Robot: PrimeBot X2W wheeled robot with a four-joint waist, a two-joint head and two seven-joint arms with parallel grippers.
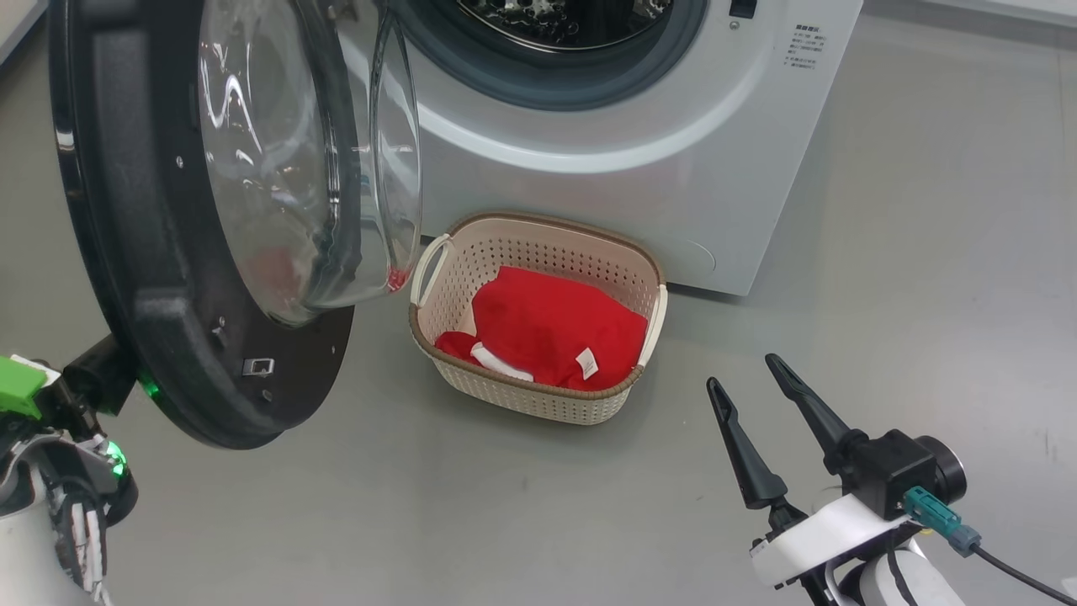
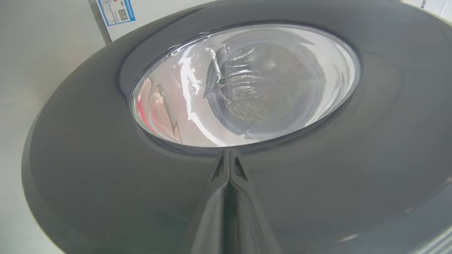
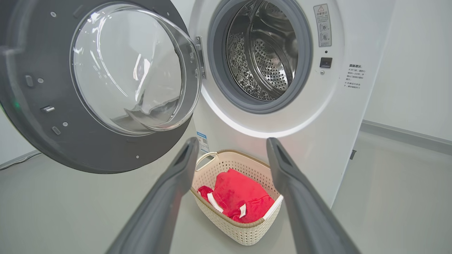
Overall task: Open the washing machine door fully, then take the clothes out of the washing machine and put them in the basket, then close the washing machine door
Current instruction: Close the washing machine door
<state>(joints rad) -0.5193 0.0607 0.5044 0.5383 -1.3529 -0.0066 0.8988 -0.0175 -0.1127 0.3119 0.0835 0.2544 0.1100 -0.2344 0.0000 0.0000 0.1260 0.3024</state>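
Note:
The washing machine door [image 1: 135, 278] stands swung open at the left, its glass bowl [image 1: 286, 168] facing the white washing machine [image 1: 639, 168]. The steel drum [image 3: 261, 53] looks bare. Red clothes [image 1: 547, 328] with a white label lie in the cream basket [image 1: 437, 261] on the floor before the machine. My left gripper [image 2: 229, 155] is shut, its tips close against the door's glossy outer face [image 2: 88, 183] just below the glass; whether they touch is unclear. Its wrist [image 1: 50, 404] shows behind the door's lower edge. My right gripper [image 1: 742, 372] hangs open and holds nothing, to the right of the basket [image 3: 243, 233].
Grey floor [image 1: 909, 278] lies open to the right of the basket and the machine. A pale wall [image 3: 416, 63] rises at the right of the right wrist view. A blue sticker [image 3: 202, 141] marks the machine's lower corner behind the basket.

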